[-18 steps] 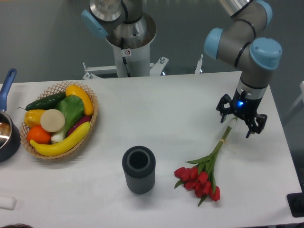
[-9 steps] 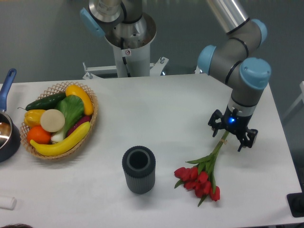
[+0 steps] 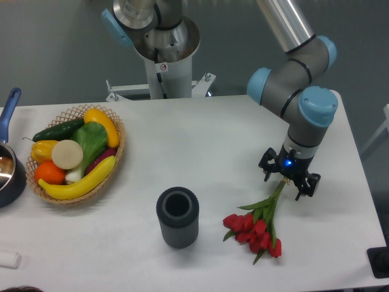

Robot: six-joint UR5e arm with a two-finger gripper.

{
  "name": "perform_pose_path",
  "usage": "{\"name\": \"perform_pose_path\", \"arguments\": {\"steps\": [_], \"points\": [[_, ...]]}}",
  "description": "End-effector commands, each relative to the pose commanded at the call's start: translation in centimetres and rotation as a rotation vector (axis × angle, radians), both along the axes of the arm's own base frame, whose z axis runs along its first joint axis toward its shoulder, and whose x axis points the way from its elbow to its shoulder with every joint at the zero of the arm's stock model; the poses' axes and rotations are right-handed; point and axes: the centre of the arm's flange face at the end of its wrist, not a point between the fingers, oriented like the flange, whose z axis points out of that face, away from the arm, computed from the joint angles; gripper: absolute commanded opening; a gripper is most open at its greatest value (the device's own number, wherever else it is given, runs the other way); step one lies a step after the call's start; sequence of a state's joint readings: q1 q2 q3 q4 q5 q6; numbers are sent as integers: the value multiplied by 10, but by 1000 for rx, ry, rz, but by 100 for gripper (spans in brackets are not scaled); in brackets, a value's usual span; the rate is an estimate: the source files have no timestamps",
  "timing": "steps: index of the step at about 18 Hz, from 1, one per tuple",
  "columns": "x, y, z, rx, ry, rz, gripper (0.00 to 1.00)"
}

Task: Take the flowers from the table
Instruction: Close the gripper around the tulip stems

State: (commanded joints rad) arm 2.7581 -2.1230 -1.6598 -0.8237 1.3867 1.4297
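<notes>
White tabletop (image 3: 200,146) under a grey backdrop, with a second arm's pedestal at the far edge. Reaching step in hand: tool (image 3: 289,180) lowered over the upper stems of the flowers (image 3: 258,226), fingers spread to either side of the stalks and not closed on them, as far as can be told from this angle. Stems running from between the fingers down toward the near edge, red heads fanned out below and a little to the viewer's left of the tool, lying flat on the tabletop. Probably still short of a grip. Next move likely: settle lower so the thin stems sit fully between the fingers, close squarely across them, then lift straight up; risk of the slim stalks slipping out sideways.

Counted: one bunch of tulips, about nine heads, some overlapping so not certain. One dark ribbed vase (image 3: 177,216), well to the viewer's left of the tool. One wicker basket (image 3: 118,152) of mixed fruit and vegetables, farther left. One blue-handled pan (image 3: 8,161) at the left border.
</notes>
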Motion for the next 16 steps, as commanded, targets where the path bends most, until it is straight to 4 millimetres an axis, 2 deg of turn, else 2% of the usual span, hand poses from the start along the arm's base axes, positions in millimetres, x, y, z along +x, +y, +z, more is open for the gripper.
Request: {"name": "perform_pose_path", "arguments": {"steps": [8,10,12,14,15,16], "points": [[9,2,-14,-15,-25,-9,98],[9,2,-13,-15,-24,-9,85],[9,2,-13,-15,-24,-7,68],[9,2,-12,-14,-23,-6,57],[9,2,-12,-14,-23,-6,55],[8,3,-11,-13,-20,-4,48]]}}
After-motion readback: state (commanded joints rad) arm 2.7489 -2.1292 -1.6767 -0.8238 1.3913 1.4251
